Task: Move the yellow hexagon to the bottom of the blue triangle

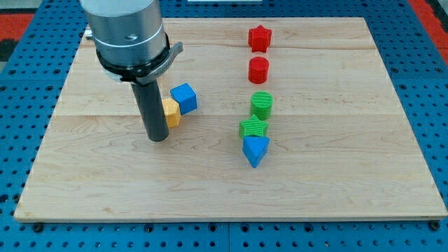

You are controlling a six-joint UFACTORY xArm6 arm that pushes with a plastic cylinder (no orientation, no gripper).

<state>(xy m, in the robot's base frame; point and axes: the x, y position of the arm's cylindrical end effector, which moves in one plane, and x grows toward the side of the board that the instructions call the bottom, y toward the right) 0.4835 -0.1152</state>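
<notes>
The yellow hexagon (171, 112) lies left of the board's middle, partly hidden behind my rod. My tip (157, 138) rests on the board just left of and below the yellow hexagon, touching or nearly touching it. A blue cube (184, 97) sits against the hexagon's upper right. The blue triangle (255, 150) lies right of the middle, well to the right of the hexagon, with its point toward the view's bottom.
A green star (253, 128) touches the blue triangle's top. Above it in a column stand a green cylinder (262, 105), a red cylinder (258, 70) and a red star (260, 38). The wooden board (105, 182) ends near the view's bottom.
</notes>
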